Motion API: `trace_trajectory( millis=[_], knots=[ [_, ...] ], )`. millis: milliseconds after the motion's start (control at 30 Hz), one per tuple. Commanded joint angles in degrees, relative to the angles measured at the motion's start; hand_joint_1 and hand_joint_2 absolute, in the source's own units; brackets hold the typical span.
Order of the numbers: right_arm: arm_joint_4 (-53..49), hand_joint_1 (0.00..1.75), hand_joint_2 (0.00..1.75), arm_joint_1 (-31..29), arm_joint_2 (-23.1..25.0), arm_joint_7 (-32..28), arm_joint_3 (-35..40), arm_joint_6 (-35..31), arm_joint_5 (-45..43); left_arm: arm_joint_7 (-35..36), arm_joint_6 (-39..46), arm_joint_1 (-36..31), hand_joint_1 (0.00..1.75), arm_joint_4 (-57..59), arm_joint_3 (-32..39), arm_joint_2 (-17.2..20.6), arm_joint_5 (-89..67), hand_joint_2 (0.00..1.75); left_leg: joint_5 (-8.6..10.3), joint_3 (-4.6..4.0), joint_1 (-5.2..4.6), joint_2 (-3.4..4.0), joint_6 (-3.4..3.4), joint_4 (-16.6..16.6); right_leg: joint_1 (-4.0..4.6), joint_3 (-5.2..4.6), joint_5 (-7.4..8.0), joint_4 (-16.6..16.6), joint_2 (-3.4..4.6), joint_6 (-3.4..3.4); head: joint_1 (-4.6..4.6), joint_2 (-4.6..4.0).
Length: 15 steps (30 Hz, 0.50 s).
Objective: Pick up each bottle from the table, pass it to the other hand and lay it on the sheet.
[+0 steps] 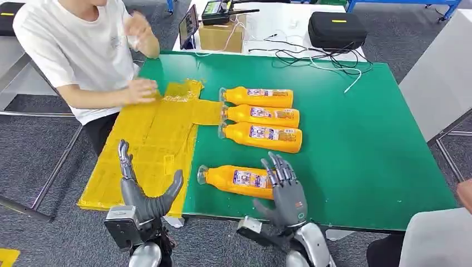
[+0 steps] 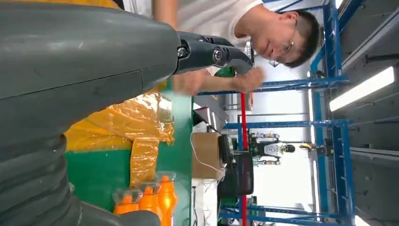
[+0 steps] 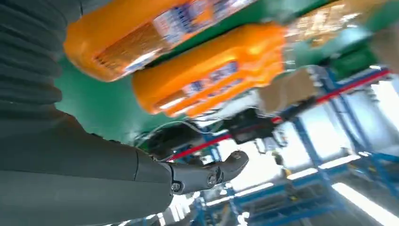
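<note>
Several orange bottles with clear caps lie on the green table [image 1: 356,139]. The nearest bottle [image 1: 236,180] lies alone by the front edge, cap toward the yellow sheet [image 1: 150,147]. Three more bottles [image 1: 261,119] lie side by side behind it. My right hand [image 1: 285,189] hangs over the base end of the nearest bottle, fingers spread, holding nothing. My left hand [image 1: 142,186] is raised over the sheet's near corner, fingers apart and empty. The right wrist view shows the nearest bottle [image 3: 141,35] and the bottles behind [image 3: 211,75] close up. The left wrist view shows the sheet [image 2: 127,122] and bottle caps [image 2: 146,200].
A person in a white shirt [image 1: 83,50] sits at the table's left, one hand [image 1: 139,90] just above the sheet's far end. A cardboard box [image 1: 221,36], a black case [image 1: 336,29] and cables [image 1: 311,58] lie beyond the green table. Another person's sleeve [image 1: 434,239] is at the near right.
</note>
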Motion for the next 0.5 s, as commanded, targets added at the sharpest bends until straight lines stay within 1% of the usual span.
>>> trace_trajectory(
  millis=[33,67,100,133,200,267,333,400,433,500],
  knots=[
    [12.53,0.00,1.75,-8.03,-1.92,3.53,-0.42,1.20,3.38,0.20,-0.11,-1.37,0.00,2.41,0.10,0.55,-0.71,1.75,-0.08,0.24,0.12,0.10,-0.12,-0.06,0.13,0.26,-0.03,-0.13,0.06,-0.15,-0.02,0.02],
    [12.53,0.00,1.75,-8.03,-1.92,3.53,-0.42,1.20,3.38,0.20,-0.11,-1.37,0.00,2.41,0.10,0.55,-0.71,1.75,-0.06,0.19,0.06,0.11,-0.08,-0.05,0.07,0.17,-0.02,-0.08,0.08,-0.10,0.00,0.00],
    [13.97,0.00,1.75,-9.17,-1.99,5.25,-0.07,3.34,4.52,0.20,-0.11,-1.30,0.00,2.42,0.04,0.53,-0.82,1.75,-0.03,0.12,0.03,0.05,-0.06,-0.05,0.04,0.12,-0.01,-0.06,0.03,-0.07,0.00,0.00],
    [15.66,0.00,1.75,-10.55,-2.31,7.41,1.15,7.34,6.15,0.20,-0.11,-1.26,0.00,2.29,-0.10,0.67,-0.78,1.75,-0.08,0.20,0.08,0.05,-0.10,-0.03,0.09,0.22,-0.05,-0.07,0.03,-0.13,0.00,0.00],
    [17.81,0.00,1.75,-12.05,-1.64,7.77,1.61,9.69,5.19,0.20,-0.11,-1.27,0.00,1.89,-0.54,0.82,-0.80,1.75,-0.08,0.22,0.08,0.13,-0.10,-0.03,0.09,0.21,-0.02,-0.07,0.11,-0.12,0.00,0.02],
    [18.22,0.00,1.75,-12.34,-1.38,7.48,1.77,10.38,4.69,0.20,-0.11,-1.31,0.00,1.81,-0.66,0.83,-0.72,1.75,-0.07,0.19,0.08,0.17,-0.11,-0.01,0.09,0.16,-0.01,-0.04,0.13,-0.13,-0.02,0.00],
    [20.16,0.00,1.75,-13.63,-0.20,7.34,3.04,12.25,3.61,0.20,-0.11,-1.52,0.00,1.81,-0.93,0.73,-0.95,1.75,-0.05,0.14,0.10,0.05,-0.11,0.00,0.11,0.17,-0.01,-0.05,0.02,-0.14,0.00,0.00],
    [20.70,0.00,1.75,-13.92,0.09,7.46,3.73,12.98,3.64,0.20,-0.11,-1.55,0.00,1.80,-0.99,0.72,-0.95,1.75,-0.08,0.17,0.09,0.17,-0.13,0.01,0.10,0.14,-0.01,-0.03,0.16,-0.16,0.00,0.00],
    [21.33,0.00,1.75,-14.42,0.03,8.88,4.69,15.02,3.84,0.20,-0.11,-1.37,0.00,1.56,-0.89,0.75,-1.13,1.75,-0.07,0.14,0.09,0.16,-0.11,-0.01,0.10,0.13,-0.01,-0.03,0.15,-0.14,-0.02,0.00],
    [21.53,0.00,1.75,-14.56,-0.07,10.01,5.10,15.88,3.90,0.20,-0.11,-1.11,0.00,1.16,-0.81,0.83,-0.88,1.75,-0.07,0.15,0.08,0.13,-0.11,-0.01,0.09,0.14,-0.03,-0.02,0.10,-0.13,0.00,0.02]
  ],
)
